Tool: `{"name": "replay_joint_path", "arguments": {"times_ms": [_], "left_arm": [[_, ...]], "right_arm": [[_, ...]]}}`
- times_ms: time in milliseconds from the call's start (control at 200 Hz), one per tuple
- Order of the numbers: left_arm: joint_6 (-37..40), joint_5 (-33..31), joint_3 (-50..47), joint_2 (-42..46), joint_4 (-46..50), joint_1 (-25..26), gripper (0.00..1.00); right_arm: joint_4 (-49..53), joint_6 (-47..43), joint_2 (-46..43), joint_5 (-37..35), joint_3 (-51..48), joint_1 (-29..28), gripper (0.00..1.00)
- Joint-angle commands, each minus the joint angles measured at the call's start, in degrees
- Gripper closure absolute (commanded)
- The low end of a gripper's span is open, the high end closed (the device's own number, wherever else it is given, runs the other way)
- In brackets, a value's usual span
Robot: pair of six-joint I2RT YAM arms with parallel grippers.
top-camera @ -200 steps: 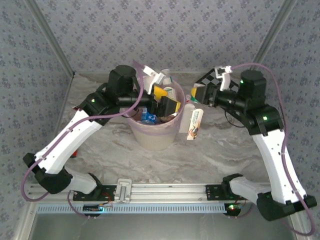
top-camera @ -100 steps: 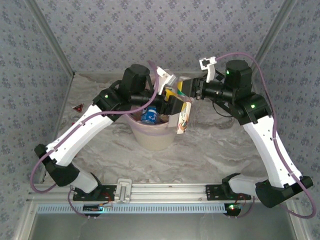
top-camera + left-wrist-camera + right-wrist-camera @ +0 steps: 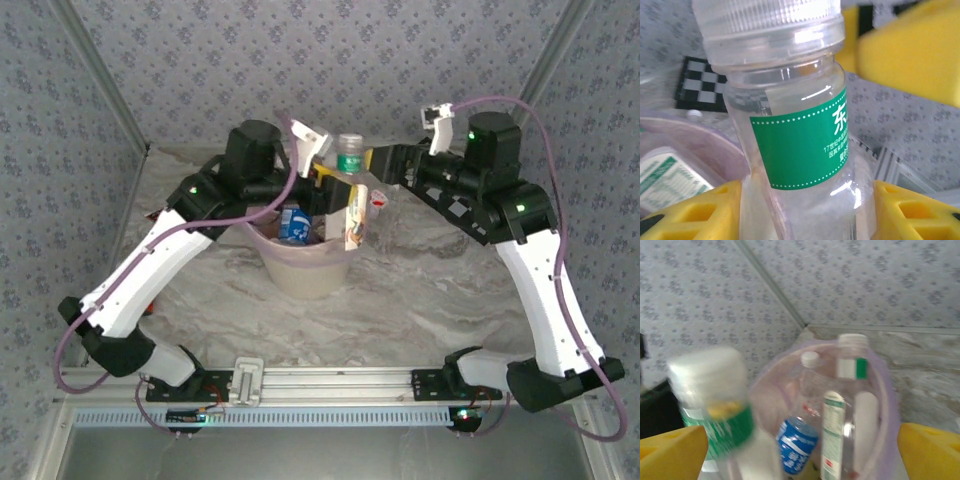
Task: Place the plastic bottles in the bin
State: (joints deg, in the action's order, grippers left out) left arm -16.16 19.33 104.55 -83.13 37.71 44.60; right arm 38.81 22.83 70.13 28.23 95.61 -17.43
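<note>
Left gripper [image 3: 802,212] is clamped on a green-label bottle [image 3: 800,145], one yellow finger on each side of its lower body. The bottle is upright, with a clear ribbed cap. From above it's up by the far right edge of the bin [image 3: 300,282]. Right gripper [image 3: 800,451] hangs over the bin with its fingers spread wide, nothing between them. The held bottle's orange-and-white lower label shows at the bin's right rim. A blue-label bottle [image 3: 293,226] lies inside with a few others. A chequered board [image 3: 702,85] sits on the table to the right of the bin.
</note>
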Motion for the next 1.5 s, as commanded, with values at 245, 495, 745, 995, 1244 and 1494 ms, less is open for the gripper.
{"name": "replay_joint_path", "arguments": {"times_ms": [245, 495, 745, 995, 1244, 1494], "left_arm": [[-0.9, -4.8, 0.2, 3.2, 2.9, -13.0, 0.53], [0.6, -9.2, 2.8, -3.1, 10.3, -13.1, 0.54], [0.1, -11.4, -1.8, -4.2, 10.7, -8.3, 0.47], [0.6, -13.7, -0.3, -0.8, 11.3, -7.9, 0.12], [0.4, -16.2, -1.9, 1.2, 9.0, -8.5, 0.27], [-1.9, -13.3, -8.9, -0.4, 2.6, -6.7, 0.5]], "right_arm": [[4.8, -0.5, -4.7, -0.6, -9.8, 7.0, 0.01], [2.5, 0.6, -3.8, 2.2, -11.6, 6.6, 0.05], [-1.2, 1.4, 1.5, 0.4, -6.7, -0.9, 0.15], [-3.3, 1.3, 9.9, -4.6, -2.4, -8.2, 0.33], [-6.4, 2.1, 15.5, -6.1, 0.5, -11.4, 0.56], [-6.7, 1.9, 19.5, -12.1, 2.2, -13.0, 0.67]]}}
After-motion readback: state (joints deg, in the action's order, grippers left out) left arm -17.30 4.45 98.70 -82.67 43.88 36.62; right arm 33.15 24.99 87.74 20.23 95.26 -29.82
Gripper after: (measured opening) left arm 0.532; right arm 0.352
